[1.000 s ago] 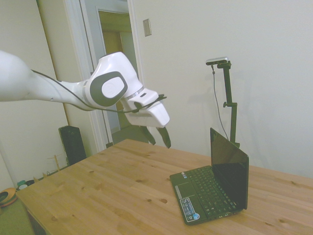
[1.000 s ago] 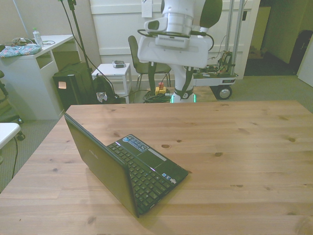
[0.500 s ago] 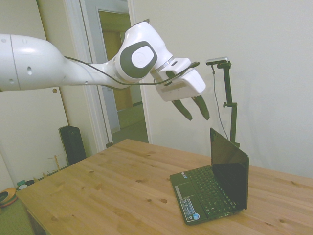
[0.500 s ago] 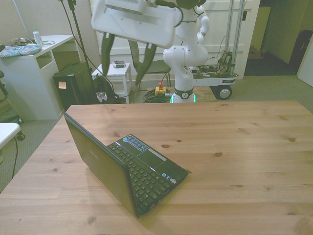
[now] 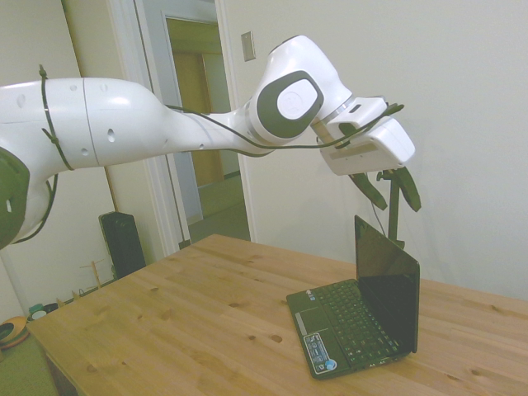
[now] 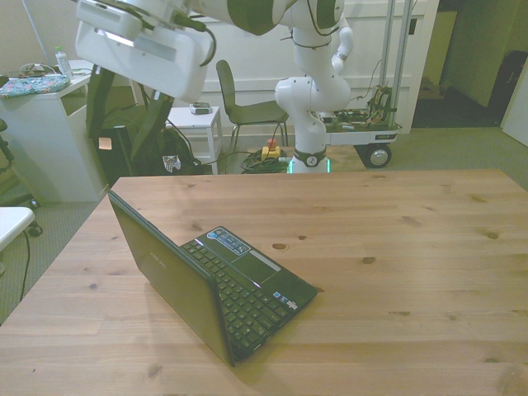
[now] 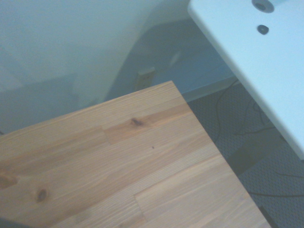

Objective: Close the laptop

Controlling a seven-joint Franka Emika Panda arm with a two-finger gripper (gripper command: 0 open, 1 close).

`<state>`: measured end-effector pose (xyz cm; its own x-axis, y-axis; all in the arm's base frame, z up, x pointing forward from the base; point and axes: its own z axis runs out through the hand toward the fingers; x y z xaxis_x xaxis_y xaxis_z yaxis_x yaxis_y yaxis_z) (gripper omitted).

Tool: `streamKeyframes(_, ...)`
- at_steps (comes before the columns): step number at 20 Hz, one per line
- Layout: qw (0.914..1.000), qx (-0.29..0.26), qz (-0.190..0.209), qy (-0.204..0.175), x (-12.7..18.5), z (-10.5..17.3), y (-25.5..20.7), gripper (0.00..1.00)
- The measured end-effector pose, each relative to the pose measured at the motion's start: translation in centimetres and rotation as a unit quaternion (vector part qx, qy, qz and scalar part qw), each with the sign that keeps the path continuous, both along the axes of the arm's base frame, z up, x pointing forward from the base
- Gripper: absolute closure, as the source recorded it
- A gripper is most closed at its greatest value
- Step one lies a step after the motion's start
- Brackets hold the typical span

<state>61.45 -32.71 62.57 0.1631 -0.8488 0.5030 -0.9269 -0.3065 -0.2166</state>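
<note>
Side: gripper [image 5: 394, 191] above laptop [image 5: 356, 312] lid edge, fingers spread apart, empty, touching nothing | Front: gripper [image 6: 124, 111] high over table [image 6: 396, 247], off the front view's left; laptop open there, untouched | Wrist: table corner [image 7: 171, 95], floor, wall.

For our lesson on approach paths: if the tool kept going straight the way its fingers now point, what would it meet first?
Probably the bare table top near its corner: the open tool hangs above the laptop's upright screen, fingers aimed down, slightly past the lid. Depth is unclear; it may miss behind and meet the table.
</note>
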Motion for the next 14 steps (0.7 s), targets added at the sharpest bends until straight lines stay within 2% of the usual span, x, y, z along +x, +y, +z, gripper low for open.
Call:
streamKeyframes(9,0.9985,0.044,-0.032,0.006,2.0,-3.0,-5.8,0.0)
streamKeyframes(10,0.9983,0.047,-0.033,0.007,2.4,-3.0,-6.0,1.0)
streamKeyframes(14,0.9981,0.054,-0.028,0.007,4.0,-3.4,-5.7,1.0)
